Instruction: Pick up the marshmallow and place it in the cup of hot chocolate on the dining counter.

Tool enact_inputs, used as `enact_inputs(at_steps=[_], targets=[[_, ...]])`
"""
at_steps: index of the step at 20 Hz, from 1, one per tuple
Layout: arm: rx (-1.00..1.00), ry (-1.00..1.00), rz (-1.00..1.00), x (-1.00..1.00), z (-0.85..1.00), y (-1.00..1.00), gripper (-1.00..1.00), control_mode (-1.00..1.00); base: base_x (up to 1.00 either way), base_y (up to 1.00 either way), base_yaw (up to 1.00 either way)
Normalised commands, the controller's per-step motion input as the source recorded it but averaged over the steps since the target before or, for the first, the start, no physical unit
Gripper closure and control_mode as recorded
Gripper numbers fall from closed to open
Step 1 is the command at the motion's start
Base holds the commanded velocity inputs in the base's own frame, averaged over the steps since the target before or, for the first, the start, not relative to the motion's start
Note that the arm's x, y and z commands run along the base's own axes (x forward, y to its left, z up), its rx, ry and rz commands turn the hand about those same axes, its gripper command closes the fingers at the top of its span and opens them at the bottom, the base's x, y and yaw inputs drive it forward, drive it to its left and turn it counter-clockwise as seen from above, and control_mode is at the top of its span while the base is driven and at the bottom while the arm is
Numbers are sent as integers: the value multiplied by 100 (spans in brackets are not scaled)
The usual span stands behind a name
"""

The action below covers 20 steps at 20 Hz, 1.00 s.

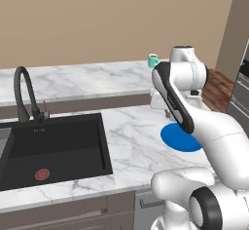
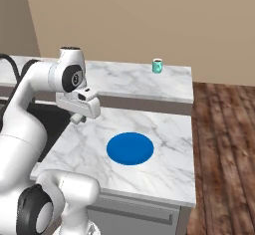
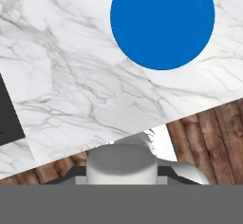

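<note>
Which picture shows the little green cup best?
The right base view: the cup stands in the open on the far counter, nothing in front of it. In the left base view the cup peeks out beside the arm, partly hidden.

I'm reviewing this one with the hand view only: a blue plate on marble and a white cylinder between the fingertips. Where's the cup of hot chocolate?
Observer: The cup of hot chocolate stands on the dining counter, the farther slab beyond the plate's counter, near its right end.
Operator: With the marshmallow gripped, is the gripper over the plate?
Observer: No. In the right base view the gripper hangs above the marble to the left of the blue plate.
Operator: What's the black corner at my left edge?
Observer: A black sink, with a dark curved faucet behind it.
</note>
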Motion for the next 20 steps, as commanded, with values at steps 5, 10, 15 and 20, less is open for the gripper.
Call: enact_inputs(at_steps=[5,10,15,20], targets=[[0,0,0,0,0,0,100,100,-40,-1,0],[0,0,0,0,0,0,100,100,-76,-19,0],[0,0,0,0,0,0,100,100,-79,-80,-5],[0,0,0,0,0,0,100,100,-27,-100,-7]])
